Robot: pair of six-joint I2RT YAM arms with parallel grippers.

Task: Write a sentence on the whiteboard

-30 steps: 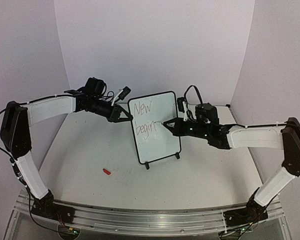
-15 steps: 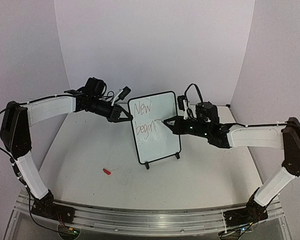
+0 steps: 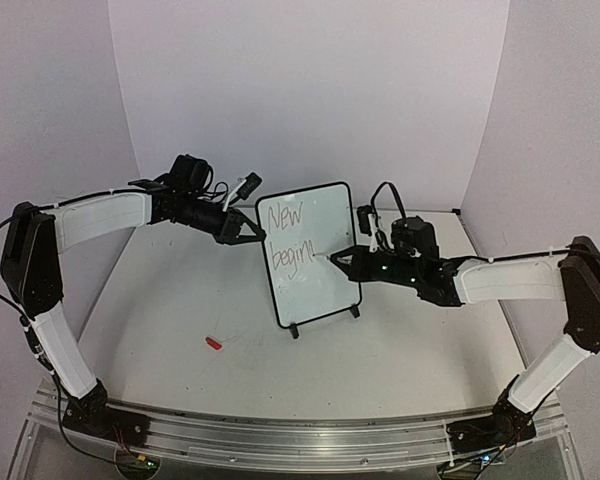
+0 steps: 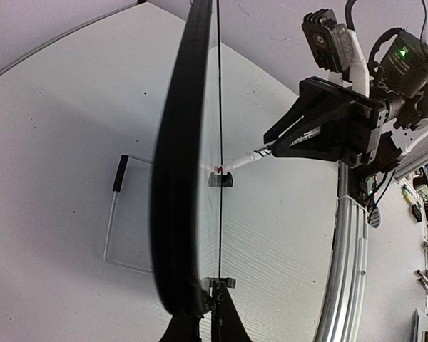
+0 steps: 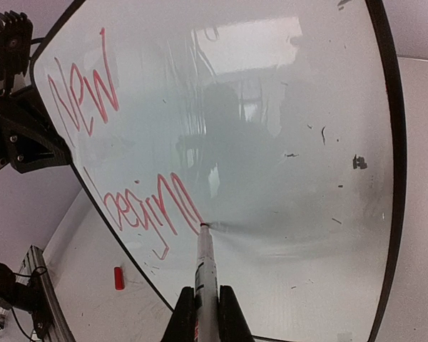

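Right gripper [image 3: 338, 257] closed on marker [image 5: 205, 267], long axis straight ahead, tip touching whiteboard [image 3: 325, 285] just past last stroke of sentence [image 5: 139, 203]. Left gripper [image 3: 251, 232] clamped on opposite board edge. Unwritten surface rightward and below tip, judged next target; right arm nearer.

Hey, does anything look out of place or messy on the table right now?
One thing: a small red piece, probably a marker cap, lies loose on the table, left of the whiteboard. The board's unwritten area also shows a few dark specks.
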